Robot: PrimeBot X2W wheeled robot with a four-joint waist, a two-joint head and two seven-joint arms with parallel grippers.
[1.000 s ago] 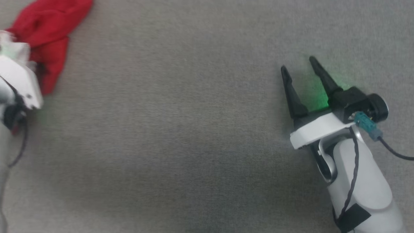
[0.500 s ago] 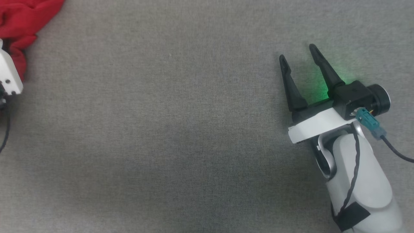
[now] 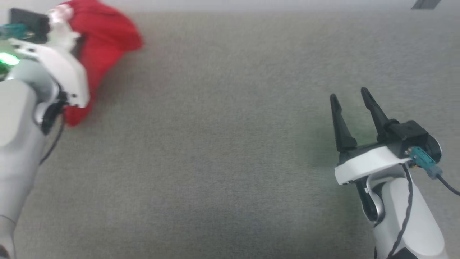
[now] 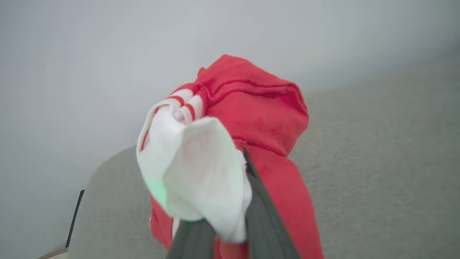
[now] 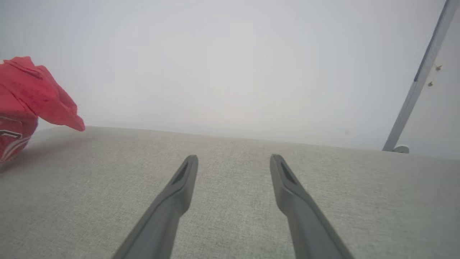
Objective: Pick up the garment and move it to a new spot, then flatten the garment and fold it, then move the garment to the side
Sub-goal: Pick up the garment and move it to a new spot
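Left wrist view is showing the left gripper (image 4: 224, 230) clenching the garment (image 4: 258, 118) at frame centre by its white sleeve. The light, limp cloth is drooping, perhaps brushing the counter (image 3: 215, 144). The right gripper (image 3: 349, 93) is idling, released.

The jersey (image 4: 258, 118) hides most of the left gripper's (image 4: 230, 169) 2 fingers (image 4: 264, 216). The right wrist view's left edge cuts the jersey off, its lettering unreadable.
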